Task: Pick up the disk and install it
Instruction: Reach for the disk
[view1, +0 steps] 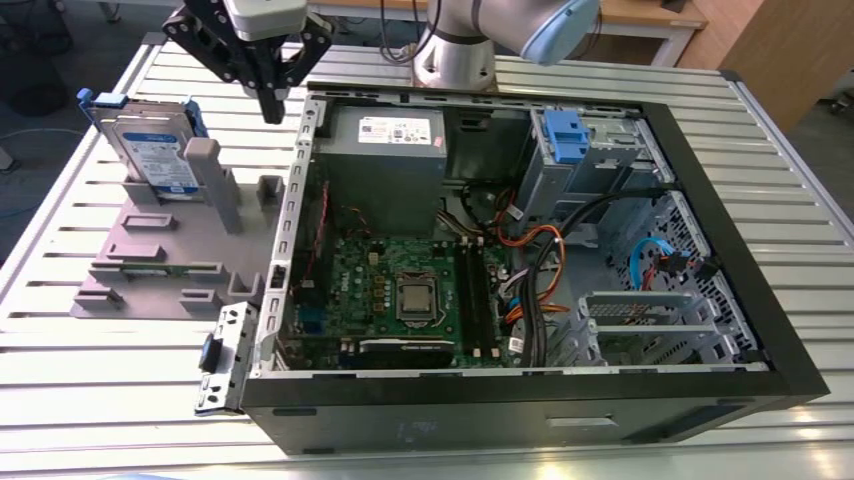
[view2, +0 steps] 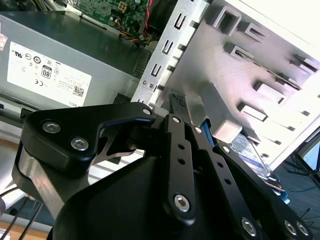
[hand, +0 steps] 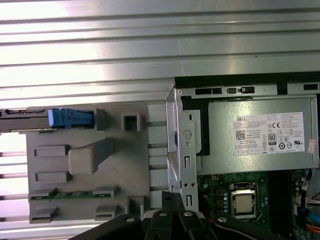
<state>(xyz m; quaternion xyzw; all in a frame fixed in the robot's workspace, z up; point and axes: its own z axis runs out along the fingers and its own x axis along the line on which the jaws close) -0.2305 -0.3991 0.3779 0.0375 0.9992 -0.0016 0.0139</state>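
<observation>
The disk (view1: 151, 150) stands upright on its edge in the grey plastic stand (view1: 147, 255) at the exterior view's left, silver with a white-and-blue label and a blue bracket. My gripper (view1: 274, 108) hangs shut and empty above the table, between the disk and the open computer case (view1: 727, 215), a little to the disk's right and above it. In the first wrist view the disk's blue bracket (hand: 70, 117) shows edge-on at the stand's (hand: 90, 195) far corner, apart from my gripper (hand: 171, 198). The second wrist view shows my gripper (view2: 177, 102) with the disk (view2: 248, 150) beyond it.
The case lies open on a slatted metal table (view1: 107, 390). Inside are a power supply (view1: 387, 140), a motherboard (view1: 400, 290), loose cables (view1: 547, 250) and a drive cage with a blue bracket (view1: 567, 135). The stand has upright posts (view1: 214, 185).
</observation>
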